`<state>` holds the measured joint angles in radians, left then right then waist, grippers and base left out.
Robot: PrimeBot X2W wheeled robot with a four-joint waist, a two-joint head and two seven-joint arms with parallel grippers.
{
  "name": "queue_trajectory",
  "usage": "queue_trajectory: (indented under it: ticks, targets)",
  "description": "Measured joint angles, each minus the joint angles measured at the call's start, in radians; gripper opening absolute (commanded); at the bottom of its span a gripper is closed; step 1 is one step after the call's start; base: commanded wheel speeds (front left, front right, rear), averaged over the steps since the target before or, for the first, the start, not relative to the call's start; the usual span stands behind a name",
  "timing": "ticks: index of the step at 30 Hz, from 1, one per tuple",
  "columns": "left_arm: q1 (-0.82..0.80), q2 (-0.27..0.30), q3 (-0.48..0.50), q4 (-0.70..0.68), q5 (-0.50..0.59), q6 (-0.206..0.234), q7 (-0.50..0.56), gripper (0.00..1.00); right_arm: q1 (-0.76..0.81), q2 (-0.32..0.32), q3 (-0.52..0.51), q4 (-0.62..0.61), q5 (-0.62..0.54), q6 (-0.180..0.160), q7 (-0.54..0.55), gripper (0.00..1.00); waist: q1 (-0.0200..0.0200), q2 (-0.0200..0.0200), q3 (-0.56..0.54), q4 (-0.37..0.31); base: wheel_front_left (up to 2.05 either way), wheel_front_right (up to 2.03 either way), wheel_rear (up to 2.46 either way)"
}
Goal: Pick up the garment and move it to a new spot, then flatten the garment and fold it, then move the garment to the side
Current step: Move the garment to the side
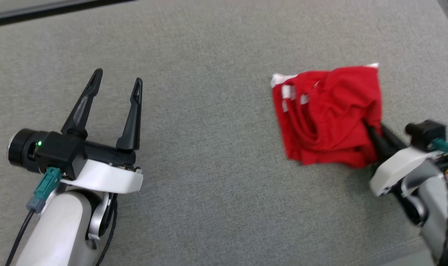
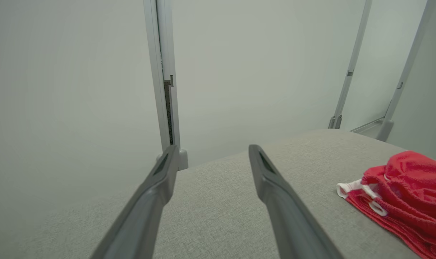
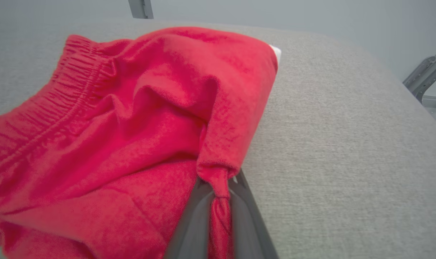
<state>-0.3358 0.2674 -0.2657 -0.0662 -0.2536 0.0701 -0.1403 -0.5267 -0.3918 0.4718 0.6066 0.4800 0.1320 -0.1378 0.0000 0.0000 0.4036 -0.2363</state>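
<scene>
right gripper [image 1: 371, 131] is closed on the garment [image 1: 327, 114], tips buried in the near right edge of the red heap in head view. right wrist view confirms: a twisted fold of red cloth is pinched between the two fingers [image 3: 192, 230] and runs down the gap. rest of the garment is bunched above and left of the pinch. ribbed waistband [image 3: 59, 97] is at the upper left of that view, with a bit of white trim [image 3: 277, 54] at the far corner.

garment sits crumpled on the grey table [image 1: 209, 177], right of centre in head view, most of it resting on the surface. can't tell if the pinched edge is lifted. head view is a little blurred on that side.

left gripper [image 1: 117, 79] is open, jaws spread wide, over the table at lower left, well apart from the garment. left wrist view has the garment low at the right edge, white trim on its left end. both fingers point past the table's far edge toward a pale wall [image 2: 257, 72] with metal posts [image 2: 165, 82].
</scene>
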Motion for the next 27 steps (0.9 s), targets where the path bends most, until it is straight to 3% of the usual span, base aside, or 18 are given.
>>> queue_trajectory:
  ticks: [6,15,20,22,23,24,27]
  targets:
    - [-0.082,0.008,-0.034,-0.044,0.026,-0.022,0.031,1.0,-0.132,-0.136,-0.04,0.08,-0.003,0.0,-0.016,0.0,0.0,0.0,0.093,-0.025,0.0,0.0,0.0]
    - [-0.182,0.009,-0.066,-0.083,0.049,-0.043,0.048,1.0,-0.296,-0.227,-0.089,0.191,0.009,0.0,-0.052,0.0,0.0,0.0,0.211,-0.005,0.0,0.0,0.0]
    - [-0.22,0.008,-0.082,-0.089,0.06,-0.053,0.047,1.0,-0.366,-0.239,-0.147,0.298,0.005,0.0,-0.068,0.0,0.0,0.0,0.266,0.018,0.0,0.0,0.0]
    - [-0.228,0.007,-0.088,-0.085,0.062,-0.056,0.043,1.0,-0.385,-0.232,-0.185,0.358,0.008,0.0,-0.071,0.57,0.0,0.0,0.277,0.027,0.0,0.0,0.0]
    - [-0.229,0.006,-0.091,-0.081,0.062,-0.056,0.042,1.0,-0.39,-0.23,-0.191,0.377,0.005,0.0,-0.072,0.91,0.0,0.0,0.28,0.03,0.0,0.0,0.0]
    - [-0.229,0.006,-0.093,-0.076,0.062,-0.056,0.039,1.0,-0.395,-0.223,-0.202,0.391,0.002,0.0,-0.082,1.0,0.0,0.0,0.28,0.031,0.0,0.0,0.0]
    - [-0.228,0.006,-0.093,-0.059,0.061,-0.056,0.032,1.0,-0.402,-0.202,-0.23,0.421,-0.01,0.0,-0.106,1.0,0.0,0.0,0.267,0.025,0.0,0.0,0.0]
